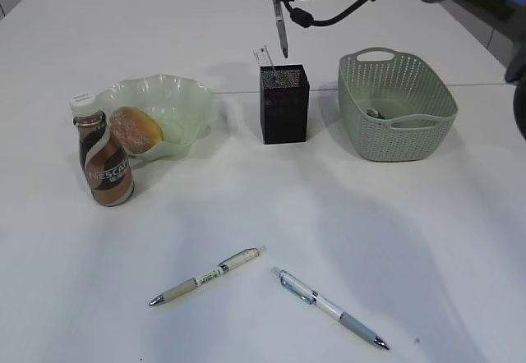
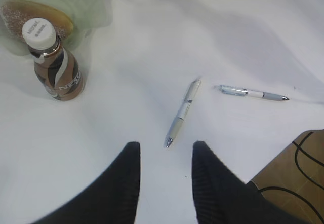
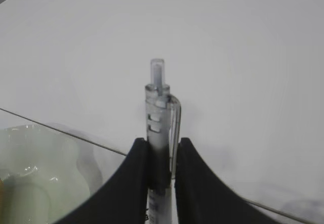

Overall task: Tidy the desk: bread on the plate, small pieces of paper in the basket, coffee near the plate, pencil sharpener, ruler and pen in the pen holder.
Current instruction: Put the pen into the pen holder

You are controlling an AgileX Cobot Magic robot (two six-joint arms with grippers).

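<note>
My right gripper (image 3: 162, 145) is shut on a grey pen (image 3: 161, 107). In the exterior view that pen (image 1: 281, 30) hangs tip-down just above the black mesh pen holder (image 1: 284, 104), from which the clear ruler (image 1: 263, 55) sticks up. The bread (image 1: 136, 129) lies in the wavy green plate (image 1: 185, 100), and the coffee (image 1: 105, 162) stands right in front of it. Two more pens (image 1: 208, 277) (image 1: 329, 305) lie on the near desk. My left gripper (image 2: 164, 150) hovers open over the desk near one pen's tip (image 2: 183, 112). The pencil sharpener is out of view.
The green basket (image 1: 397, 104) stands right of the pen holder with a scrap of paper (image 1: 374, 113) inside. The left wrist view shows the coffee (image 2: 55, 67), the bread (image 2: 30, 13) and the desk's edge with a brown floor (image 2: 293, 173) at lower right.
</note>
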